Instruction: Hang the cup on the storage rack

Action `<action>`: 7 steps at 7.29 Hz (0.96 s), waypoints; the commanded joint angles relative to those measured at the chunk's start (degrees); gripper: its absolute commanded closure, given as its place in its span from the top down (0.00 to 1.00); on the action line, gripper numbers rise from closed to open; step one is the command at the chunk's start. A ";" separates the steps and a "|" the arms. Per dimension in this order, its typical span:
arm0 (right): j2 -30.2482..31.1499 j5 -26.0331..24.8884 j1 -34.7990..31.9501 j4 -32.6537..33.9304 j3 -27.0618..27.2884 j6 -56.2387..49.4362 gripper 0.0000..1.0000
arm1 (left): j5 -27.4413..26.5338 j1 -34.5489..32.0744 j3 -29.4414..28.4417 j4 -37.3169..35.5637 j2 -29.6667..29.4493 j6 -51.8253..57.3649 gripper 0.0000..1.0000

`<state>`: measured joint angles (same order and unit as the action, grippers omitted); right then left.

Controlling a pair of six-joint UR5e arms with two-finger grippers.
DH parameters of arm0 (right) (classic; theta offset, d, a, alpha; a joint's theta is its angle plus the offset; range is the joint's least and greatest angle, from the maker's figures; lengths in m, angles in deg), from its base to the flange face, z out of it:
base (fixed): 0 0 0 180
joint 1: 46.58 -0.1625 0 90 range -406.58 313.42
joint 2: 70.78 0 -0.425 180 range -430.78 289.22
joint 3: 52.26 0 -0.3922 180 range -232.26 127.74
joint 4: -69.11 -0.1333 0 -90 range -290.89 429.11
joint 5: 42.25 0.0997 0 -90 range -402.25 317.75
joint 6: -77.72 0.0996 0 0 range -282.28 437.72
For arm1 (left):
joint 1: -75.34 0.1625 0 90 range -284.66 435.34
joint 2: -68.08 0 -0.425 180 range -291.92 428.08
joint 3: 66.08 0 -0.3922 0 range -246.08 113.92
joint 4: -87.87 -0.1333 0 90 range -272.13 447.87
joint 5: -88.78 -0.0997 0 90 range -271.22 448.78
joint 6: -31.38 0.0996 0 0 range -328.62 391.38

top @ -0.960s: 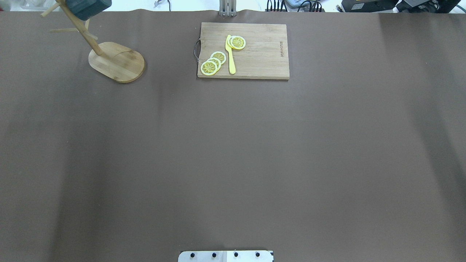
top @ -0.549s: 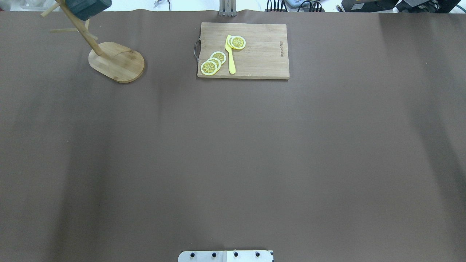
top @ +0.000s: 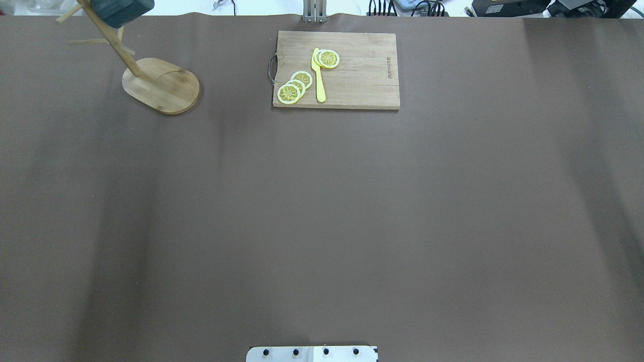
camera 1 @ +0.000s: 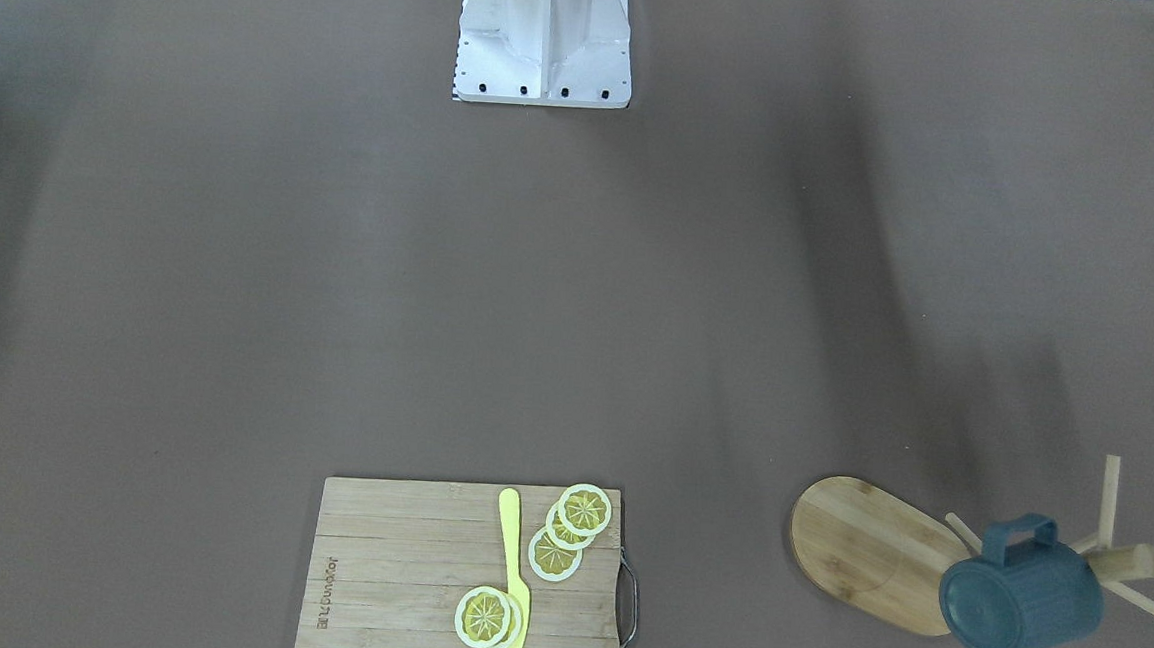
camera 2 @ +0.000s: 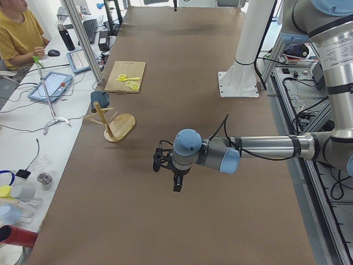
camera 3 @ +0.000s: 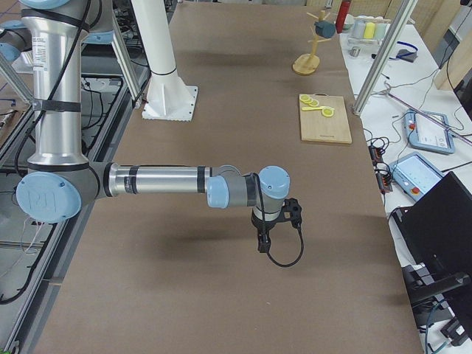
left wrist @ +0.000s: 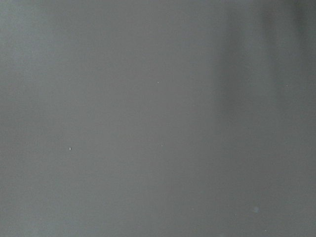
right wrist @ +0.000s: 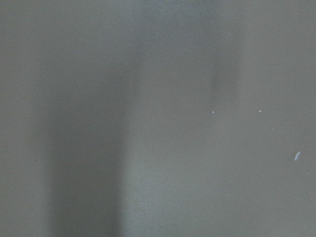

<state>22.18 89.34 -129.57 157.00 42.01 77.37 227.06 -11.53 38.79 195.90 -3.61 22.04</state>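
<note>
1. Cup (camera 1: 1019, 592): being gripped by neither left gripper (camera 2: 176, 186) nor right gripper (camera 3: 262, 245), both hovering well apart from it; jaw spread impossible to tell.
2. Hanging on a storage rack (camera 1: 864, 547) peg.
3. Likely handling light and rigid; gripping rim or handle probably suiting best.

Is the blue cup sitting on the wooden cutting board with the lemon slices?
No, the dark teal-blue ribbed cup hangs on the light bamboo storage rack, well apart from the rectangular wooden cutting board.
</note>
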 commanded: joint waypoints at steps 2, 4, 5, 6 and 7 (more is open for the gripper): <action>-1.38 -0.37 1.07 0.00 -0.23 0.17 1.00 | -0.11 -0.14 -1.24 -0.10 -0.91 -0.33 0.98; -2.87 -0.54 1.16 0.00 -2.24 0.53 1.00 | -0.20 -0.32 -0.98 -0.10 -0.47 -0.33 0.98; -3.05 -0.54 1.16 -0.09 -2.25 0.44 1.00 | -0.20 -0.23 -1.07 -0.19 -0.73 -0.42 0.98; -3.05 -0.46 1.16 0.00 -2.25 0.44 1.00 | -0.20 -0.23 -0.81 -0.19 -0.91 -0.42 0.98; -3.05 -0.46 1.16 0.00 -2.25 0.44 1.00 | -0.20 -0.23 -0.98 -0.19 -1.34 -0.51 0.98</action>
<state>19.21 88.86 -128.42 156.97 39.84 77.82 226.86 -11.78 37.85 195.72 -4.53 21.61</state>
